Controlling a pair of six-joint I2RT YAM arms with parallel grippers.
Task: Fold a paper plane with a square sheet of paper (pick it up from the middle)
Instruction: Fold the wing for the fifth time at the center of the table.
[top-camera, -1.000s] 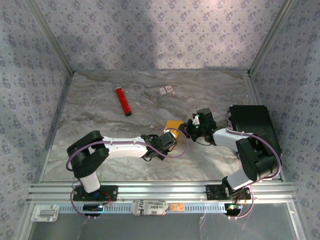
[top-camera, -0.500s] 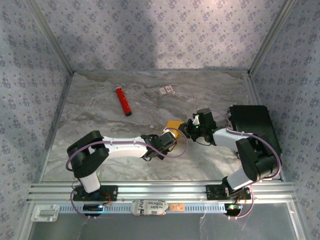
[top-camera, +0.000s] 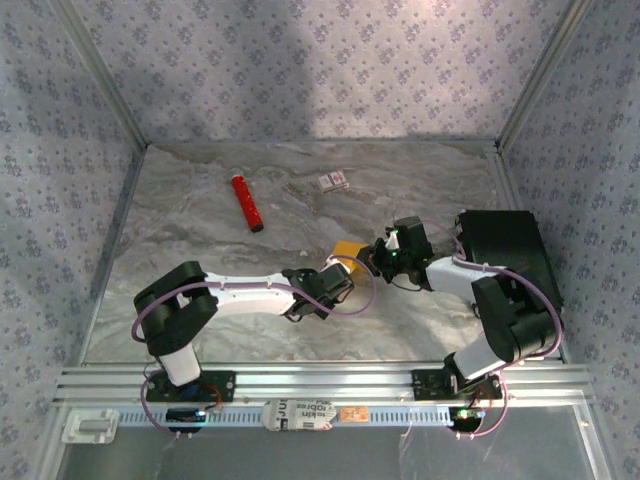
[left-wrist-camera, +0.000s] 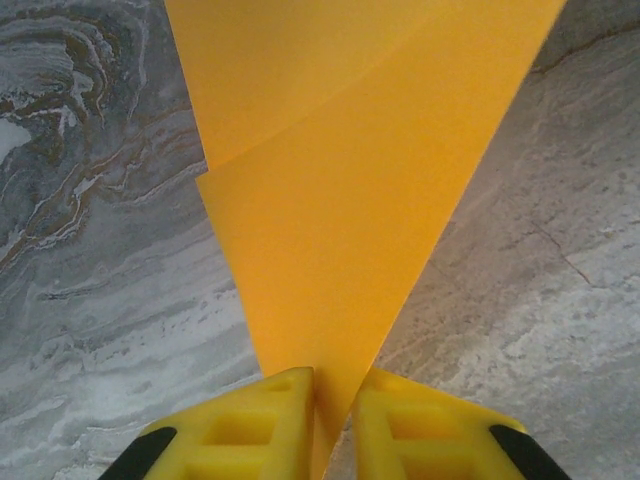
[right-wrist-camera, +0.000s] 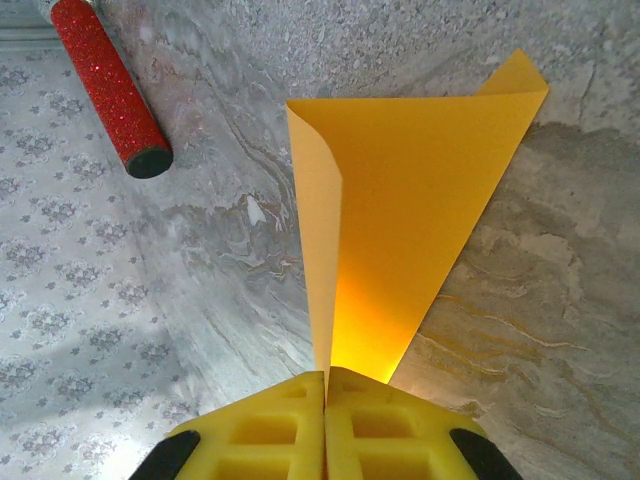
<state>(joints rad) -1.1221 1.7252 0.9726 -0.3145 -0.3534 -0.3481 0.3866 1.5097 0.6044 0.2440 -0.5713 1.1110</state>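
The square sheet of paper (top-camera: 347, 247) hangs off the bench (top-camera: 200, 240), a little right of centre, strung between my two arms. On the left wrist camera it narrows to a point that runs down into the left gripper (left-wrist-camera: 333, 385); the jaws stand narrow with the paper pinched in the slit between them. On the right wrist camera the right gripper (right-wrist-camera: 325, 378) is closed tight on another part of the sheet, which opens upward from it like a loose cone.

I judge the task to be at an early stage. The sheet is picked up and doubled over. One layer overlaps another along a slanted edge, but the bend I see from the right wrist looks soft and rounded, not pressed flat. There is no centre ridge, no pointed nose and no wings yet, so nearly all the creasing remains.

My count is one orange-yellow sheet and two grippers, both on it. Further out on the bench lie one red tube (top-camera: 247, 203) and one small white card (top-camera: 334, 181), well apart from the paper. One black box (top-camera: 505, 245) sits at the right edge.
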